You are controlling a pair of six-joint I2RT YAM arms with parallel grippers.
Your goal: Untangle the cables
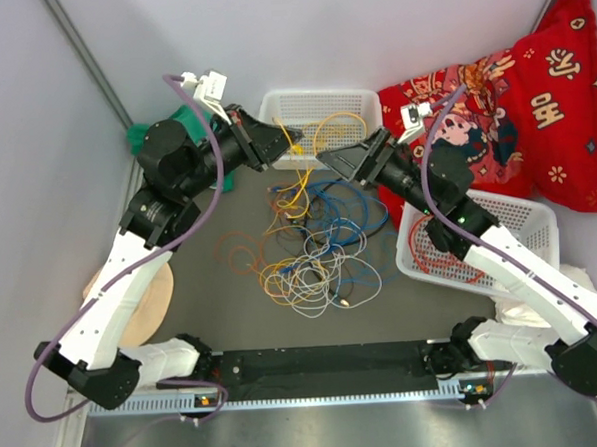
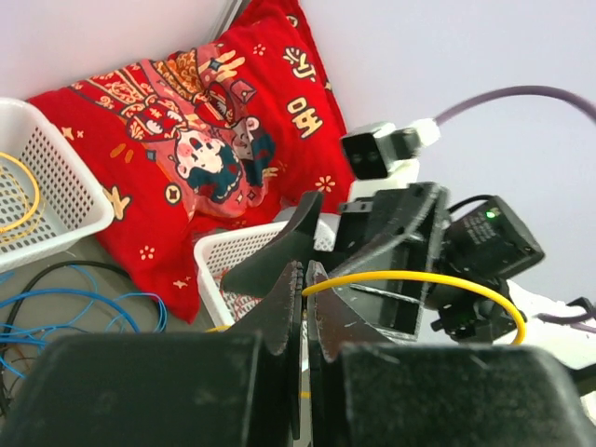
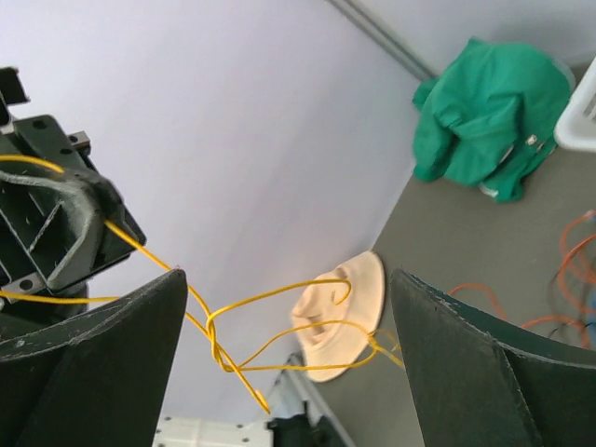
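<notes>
The left gripper (image 2: pixel 304 272) is pressed together on a yellow cable (image 2: pixel 419 277), just in front of the white basket (image 1: pixel 357 98). The right gripper (image 3: pixel 287 279) stands spread wide, that cable's knot showing between its fingers. The other cables (image 1: pixel 310 258) lie heaped in front of the basket.

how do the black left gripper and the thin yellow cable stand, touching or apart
Touching: the left wrist view shows the left gripper shut on the thin yellow cable, jaws pinching it.
</notes>
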